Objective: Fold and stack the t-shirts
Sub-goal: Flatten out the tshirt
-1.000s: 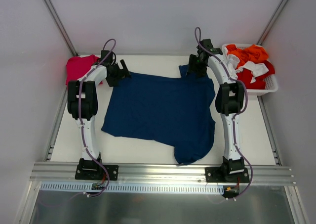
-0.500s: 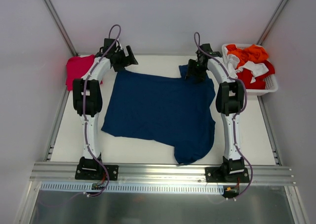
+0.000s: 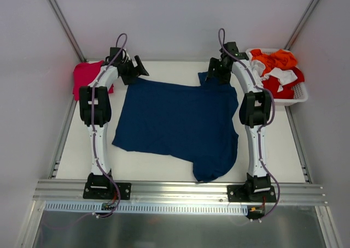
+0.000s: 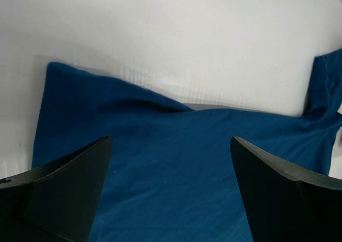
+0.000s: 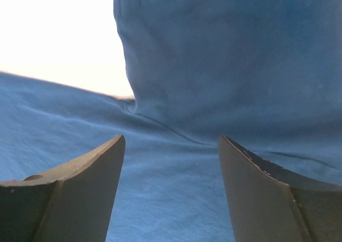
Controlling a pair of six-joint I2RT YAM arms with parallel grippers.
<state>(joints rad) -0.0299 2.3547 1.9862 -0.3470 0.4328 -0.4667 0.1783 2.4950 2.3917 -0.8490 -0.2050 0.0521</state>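
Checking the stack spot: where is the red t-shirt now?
Top view: the red t-shirt lies at the far left, just left of the left gripper.

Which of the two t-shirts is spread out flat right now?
The dark navy blue t-shirt, laid open across the middle of the table. The pinkish-red t-shirt sits bunched in a heap at the far left corner.

Navy t-shirt [image 3: 175, 122] is soft matt cloth, and you can see a fine knit up close. Pinkish-red t-shirt [image 3: 87, 75] looks like the same matt fabric. Table [image 3: 147, 168] is a smooth matt white board. Front rail [image 3: 180, 189] is brushed metal, and the basket [image 3: 299, 99] is white plastic. Fingers [image 5: 69, 194] on the right gripper [image 5: 171, 139] are matt black with pale, scuffed edges.
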